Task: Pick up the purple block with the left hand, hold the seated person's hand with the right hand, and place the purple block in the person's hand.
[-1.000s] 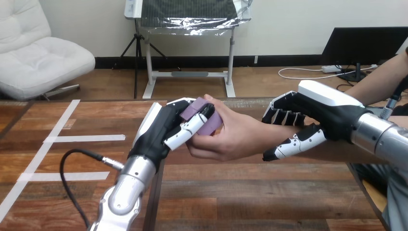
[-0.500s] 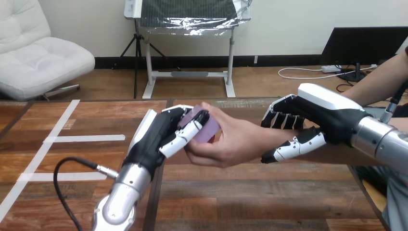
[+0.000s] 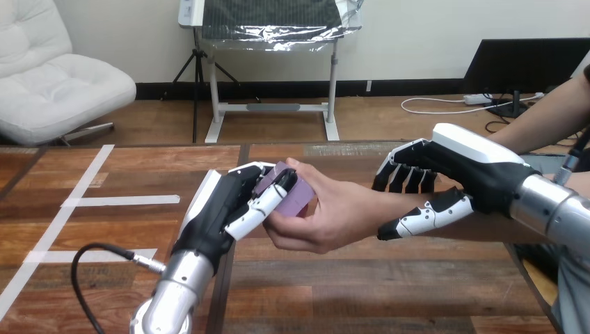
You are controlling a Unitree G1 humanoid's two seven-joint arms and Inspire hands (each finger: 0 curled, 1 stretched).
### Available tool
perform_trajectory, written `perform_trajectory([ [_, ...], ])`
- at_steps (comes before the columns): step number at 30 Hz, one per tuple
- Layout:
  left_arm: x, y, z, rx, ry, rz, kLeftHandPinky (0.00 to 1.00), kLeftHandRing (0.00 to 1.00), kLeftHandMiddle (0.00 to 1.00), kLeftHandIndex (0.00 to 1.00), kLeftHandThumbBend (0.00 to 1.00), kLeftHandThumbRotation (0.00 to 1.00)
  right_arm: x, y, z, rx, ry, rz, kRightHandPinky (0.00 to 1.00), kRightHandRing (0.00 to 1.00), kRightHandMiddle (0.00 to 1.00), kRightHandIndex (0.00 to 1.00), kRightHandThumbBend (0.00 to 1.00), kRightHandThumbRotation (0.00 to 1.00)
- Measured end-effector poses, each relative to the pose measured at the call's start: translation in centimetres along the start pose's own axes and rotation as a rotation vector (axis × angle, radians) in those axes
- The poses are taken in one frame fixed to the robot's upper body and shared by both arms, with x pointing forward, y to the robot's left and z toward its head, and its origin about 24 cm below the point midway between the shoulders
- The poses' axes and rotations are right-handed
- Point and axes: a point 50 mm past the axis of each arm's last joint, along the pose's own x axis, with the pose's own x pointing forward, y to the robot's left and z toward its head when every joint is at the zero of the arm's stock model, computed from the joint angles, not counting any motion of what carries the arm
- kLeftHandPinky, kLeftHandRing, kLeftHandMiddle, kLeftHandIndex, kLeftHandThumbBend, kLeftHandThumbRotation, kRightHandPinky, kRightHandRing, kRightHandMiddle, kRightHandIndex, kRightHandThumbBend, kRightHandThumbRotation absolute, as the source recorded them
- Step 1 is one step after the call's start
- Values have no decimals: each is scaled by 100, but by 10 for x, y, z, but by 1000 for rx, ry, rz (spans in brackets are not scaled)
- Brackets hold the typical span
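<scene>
**A:** Wooden table of dark planks, with plain white tape lines at its left. Where is the purple block?

**B:** The purple block is up off the table, near the middle. The left hand pinches it between curled fingers and thumb. The person's hand is on it too, with the thumb over its top and the fingers cupped beneath.

**A:** And the right hand?

**B:** The right hand is to the right, over the person's wrist. Its fingers curl down the far side and its thumb lies across the near side, so it clasps the wrist.

**A:** What has changed since a second ago?

**B:** The block, the left hand and the person's hand have come a little lower and nearer, together. The left forearm has swung slightly left. The right hand has hardly moved and its clasp looks the same. The tape lines sit where they did, so the camera held steady.
</scene>
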Motion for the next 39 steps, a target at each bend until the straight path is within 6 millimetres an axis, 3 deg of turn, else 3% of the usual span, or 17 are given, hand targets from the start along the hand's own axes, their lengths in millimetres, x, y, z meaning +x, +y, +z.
perform_trajectory([
  [3,-5,3,1,2,-5,26,59,72,72,68,37,85,-3,1,-1,24,-14,-12,50,59,65,68,81,40],
  [15,-29,36,4,23,-23,219,76,85,82,78,43,91,-13,5,-6,94,-45,-61,66,78,80,82,90,69],
  [29,-56,59,18,51,-77,338,80,90,89,86,41,93,-16,13,-11,194,-72,-145,74,87,90,91,93,95],
  [36,-66,61,25,47,-101,359,83,91,90,86,41,93,-17,18,-11,248,-109,-199,78,89,91,92,93,99],
  [39,-69,60,27,37,-112,366,90,93,90,87,40,93,-18,19,-10,265,-123,-220,80,89,91,92,93,100],
])
